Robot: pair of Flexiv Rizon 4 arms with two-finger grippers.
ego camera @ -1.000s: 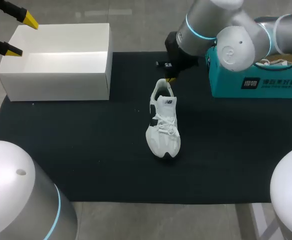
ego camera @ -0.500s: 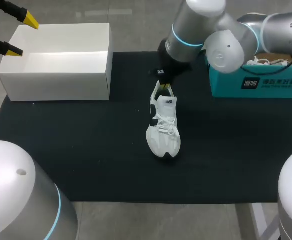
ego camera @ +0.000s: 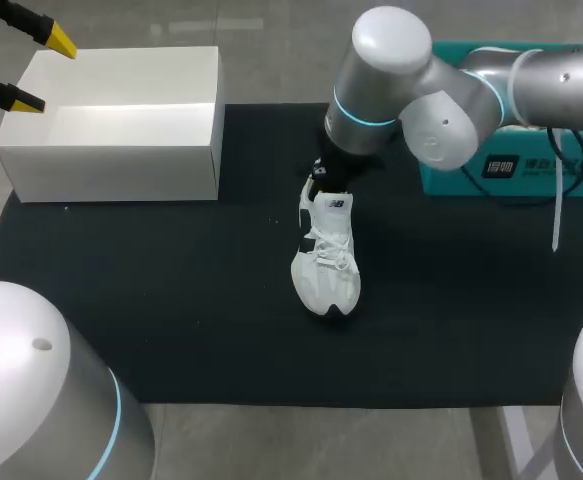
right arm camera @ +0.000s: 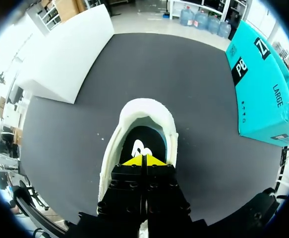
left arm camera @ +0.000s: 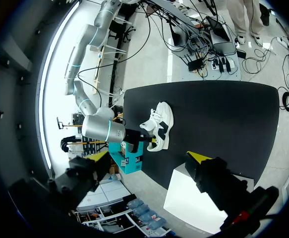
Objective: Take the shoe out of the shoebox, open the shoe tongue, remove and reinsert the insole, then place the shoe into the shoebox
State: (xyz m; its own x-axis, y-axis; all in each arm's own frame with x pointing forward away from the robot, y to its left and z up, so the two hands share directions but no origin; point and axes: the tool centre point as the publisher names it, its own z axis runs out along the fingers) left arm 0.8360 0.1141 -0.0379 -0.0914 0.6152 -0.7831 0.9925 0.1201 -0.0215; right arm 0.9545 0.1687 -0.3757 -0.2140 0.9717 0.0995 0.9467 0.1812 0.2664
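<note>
Directly over the shoe (ego camera: 326,262) at its heel opening, right jaws clenched tip-to-tip; left jaws released.

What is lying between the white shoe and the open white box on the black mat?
Nothing visible. Only bare black mat lies between the shoe and the white box. The teal box sits on the shoe's other side, out of that path.

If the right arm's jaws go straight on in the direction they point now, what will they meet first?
Most likely the dark insole inside the shoe: the closed jaws point down into its heel opening. How far above it they are, I cannot tell.
</note>
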